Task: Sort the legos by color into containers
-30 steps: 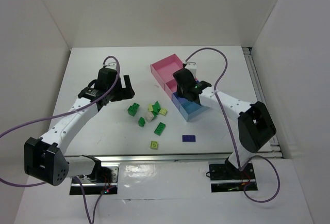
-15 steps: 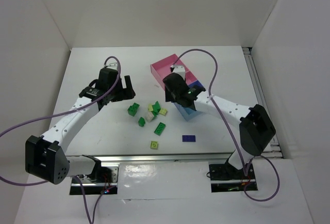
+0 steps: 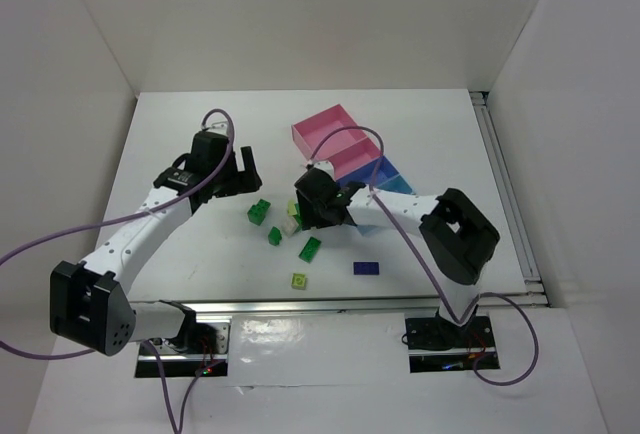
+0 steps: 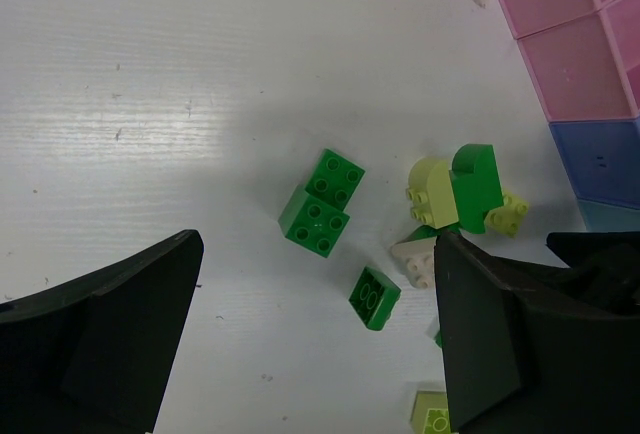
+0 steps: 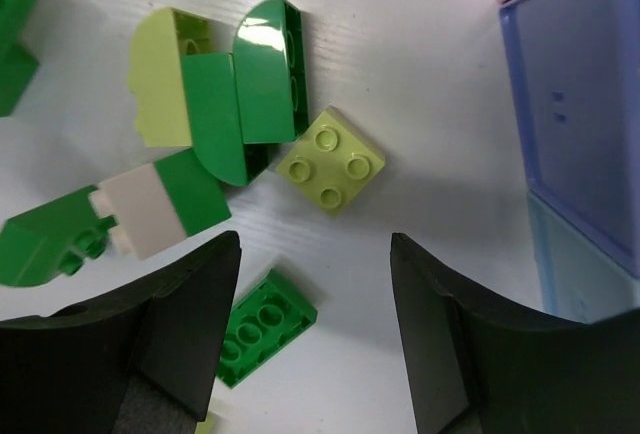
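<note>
While the containers [image 3: 335, 129] sit just right of the heap on the table [image 3: 430, 124], the right gripper [image 5: 310, 349] hovers spread and empty over the legos [image 5: 240, 104]; closing there could pinch two touching bricks. The left gripper [image 4: 315, 354] hangs released too. Colours: dark green, pale yellow-green, one cream brick [image 5: 145, 216].

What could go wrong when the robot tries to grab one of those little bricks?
1. The bricks lie crowded. The open right gripper sits near the pale yellow-green square brick, and it might knock the dark green studded brick lying by one finger, or the dark green rounded brick close by.
2. The open left gripper hovers near the same pile, so the two grippers might bump.
</note>
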Motion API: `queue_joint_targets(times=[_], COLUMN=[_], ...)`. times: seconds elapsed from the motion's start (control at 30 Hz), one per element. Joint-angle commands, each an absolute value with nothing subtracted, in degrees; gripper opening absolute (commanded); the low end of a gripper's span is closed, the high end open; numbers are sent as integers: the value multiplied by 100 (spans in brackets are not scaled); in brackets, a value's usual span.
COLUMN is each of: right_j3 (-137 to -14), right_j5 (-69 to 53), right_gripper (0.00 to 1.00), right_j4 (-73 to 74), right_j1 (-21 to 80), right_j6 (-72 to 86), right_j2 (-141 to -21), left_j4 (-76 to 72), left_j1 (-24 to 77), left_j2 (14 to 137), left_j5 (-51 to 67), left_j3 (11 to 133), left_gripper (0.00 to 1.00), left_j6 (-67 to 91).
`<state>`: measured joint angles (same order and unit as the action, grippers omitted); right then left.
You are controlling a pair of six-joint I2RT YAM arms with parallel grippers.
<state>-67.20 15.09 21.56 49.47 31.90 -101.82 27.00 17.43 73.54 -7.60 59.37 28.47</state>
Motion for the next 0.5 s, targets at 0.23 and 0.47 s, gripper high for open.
queue_joint_targets(times=[0.23,0.47], right_j3=[-7127,-7505], right_j5=[1696,1644], right_gripper=[71,69], right_j4=[1986,1915], right_j1=[4878,4816], right_j6=[3208,3155], right_j2=[-10898,-11162], left_j4=[2681,2681], left_j1=[1714,1714], left_j2=[7400,7559], left_j5=[-791,-844], left_j3=[6152,6152], left_gripper=[99,99], left_j6=[2707,2759])
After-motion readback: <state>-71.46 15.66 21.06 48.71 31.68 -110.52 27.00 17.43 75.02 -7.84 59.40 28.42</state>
